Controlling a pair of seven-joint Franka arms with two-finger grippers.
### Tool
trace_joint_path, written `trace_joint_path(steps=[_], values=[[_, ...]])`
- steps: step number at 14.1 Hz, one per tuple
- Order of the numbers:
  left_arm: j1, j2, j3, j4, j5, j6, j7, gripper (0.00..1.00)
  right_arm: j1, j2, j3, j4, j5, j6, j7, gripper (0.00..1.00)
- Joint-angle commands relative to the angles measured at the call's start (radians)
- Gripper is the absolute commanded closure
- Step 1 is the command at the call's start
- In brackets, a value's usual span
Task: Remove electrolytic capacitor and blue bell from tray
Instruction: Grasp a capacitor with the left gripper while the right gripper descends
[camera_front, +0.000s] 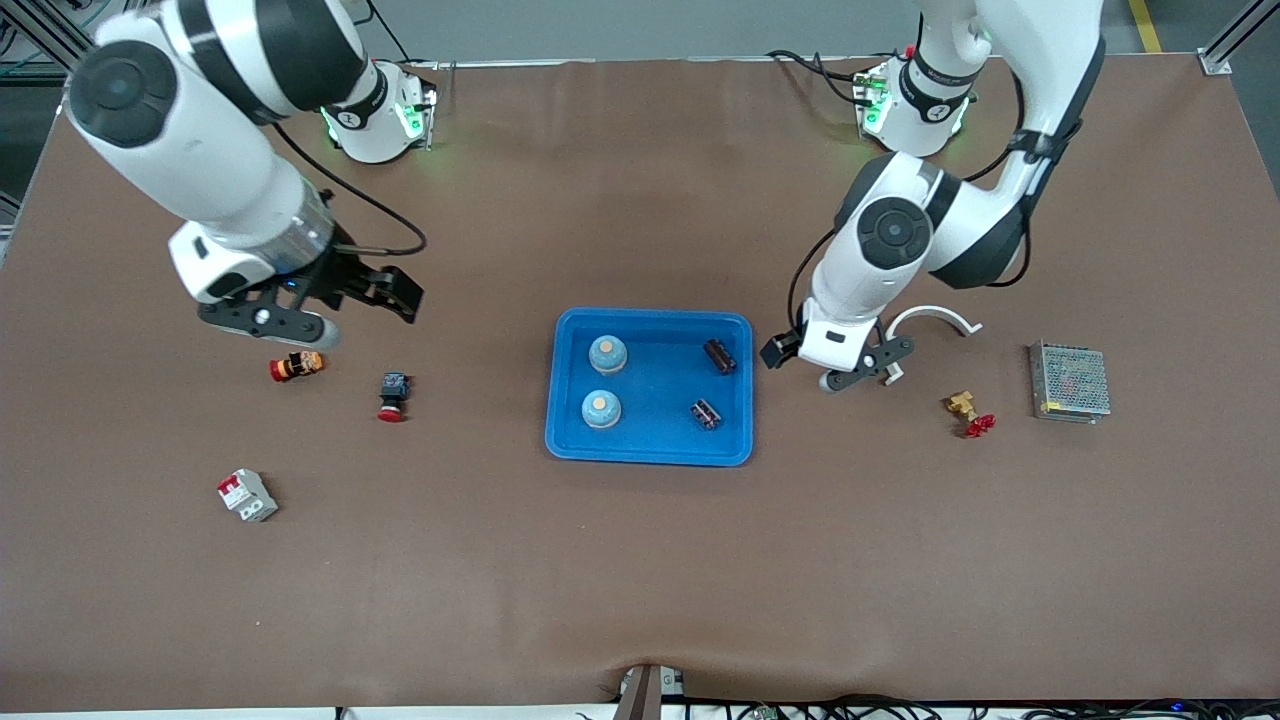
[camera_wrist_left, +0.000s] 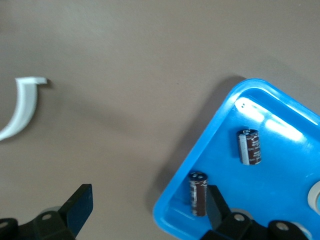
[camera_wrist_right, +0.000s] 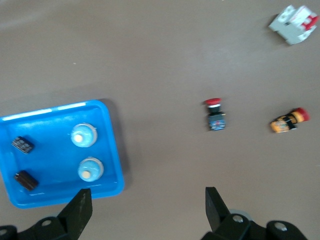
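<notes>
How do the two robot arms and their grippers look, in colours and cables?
Both arms are white with black joint bands and round dark grey caps; thin black cables run along them. The bases glow green. The left gripper and the right gripper are black, with flat dark fingers.

Blue tray (camera_front: 650, 452), pale-blue bells (camera_front: 607, 353) (tan-topped), dark capacitors (camera_front: 718, 356), brown table (camera_front: 640, 560)
</notes>
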Motion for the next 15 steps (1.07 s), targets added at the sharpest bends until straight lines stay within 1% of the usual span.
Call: trace_joint_path(steps=[1,3,6,8,10,11,12,13,15], values=[[-0.049,0.061,0.001,0.016,0.036,0.063,-0.118,0.04,0.053,0.034,-0.012,-0.031,0.041,0.105,0.088,0.00],[-0.075,0.116,0.001,0.030,0.099,0.094,-0.204,0.11,0.098,0.063,-0.014,-0.056,0.041,0.189,0.164,0.00],[-0.119,0.191,0.001,0.088,0.171,0.095,-0.336,0.18,0.132,0.106,-0.012,-0.058,0.039,0.240,0.202,0.00],[-0.131,0.222,0.001,0.112,0.176,0.097,-0.359,0.26,0.162,0.135,-0.014,-0.058,0.030,0.262,0.233,0.00],[-0.157,0.247,0.007,0.126,0.178,0.097,-0.367,0.28,0.196,0.167,-0.015,-0.058,0.018,0.269,0.239,0.00],[-0.161,0.257,0.009,0.132,0.179,0.097,-0.382,0.29,0.214,0.181,-0.015,-0.058,-0.008,0.269,0.239,0.00],[-0.162,0.271,0.009,0.145,0.179,0.097,-0.393,0.32,0.236,0.198,-0.015,-0.058,-0.039,0.266,0.239,0.00],[-0.171,0.280,0.009,0.151,0.179,0.097,-0.398,0.38,0.250,0.212,-0.014,-0.058,-0.056,0.265,0.239,0.00],[-0.179,0.294,0.012,0.151,0.179,0.097,-0.398,0.40,0.274,0.229,-0.014,-0.058,-0.056,0.266,0.235,0.00]])
